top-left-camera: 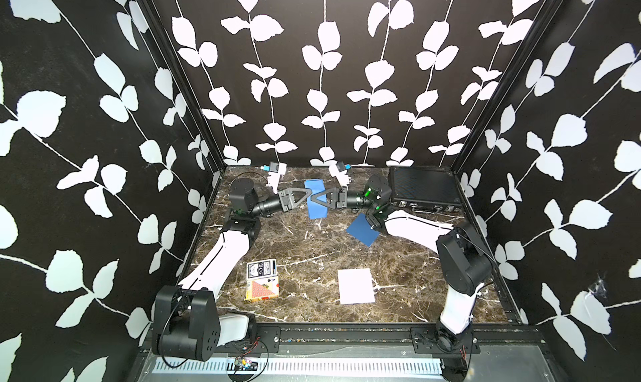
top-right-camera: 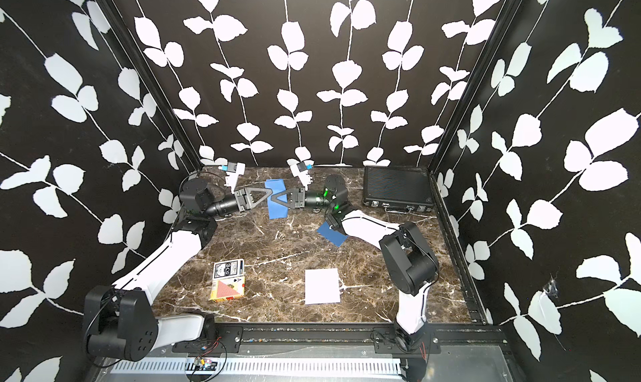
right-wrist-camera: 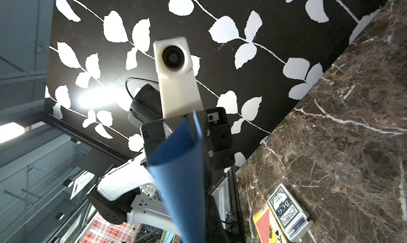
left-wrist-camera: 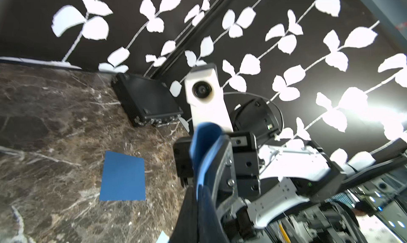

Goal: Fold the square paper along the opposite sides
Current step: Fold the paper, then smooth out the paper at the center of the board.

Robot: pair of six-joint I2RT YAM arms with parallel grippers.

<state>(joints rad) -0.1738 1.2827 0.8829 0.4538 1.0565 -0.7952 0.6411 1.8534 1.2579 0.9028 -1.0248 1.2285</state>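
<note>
The marbled brown table (top-left-camera: 312,252) is seen in both top views, enclosed by black walls printed with white leaves. A black case (top-left-camera: 421,186) is laid flat in the far right corner. A white sheet (top-left-camera: 356,286) is placed flat near the front, right of centre, and a dark blue sheet (top-left-camera: 360,233) is laid flat further back, partly covered by the right arm. At the rear centre the light blue paper (top-left-camera: 317,212) is held between the two hands, which are brought tip to tip over its middle, so that its far and near ends are shown beyond them. The left hand (top-left-camera: 305,194) is reached in from the left and is closed on the paper's left side; the right hand (top-left-camera: 315,198) is reached in from the right and is closed on its right side. In both wrist views the paper (left-wrist-camera: 204,147) is seen pinched between narrow fingers and curled into a trough (right-wrist-camera: 178,169). It is held clear of the table. Two card boxes, one blue-backed (top-left-camera: 261,269) and one red (top-left-camera: 262,289), are set touching at the front left, well apart from the hands.
</note>
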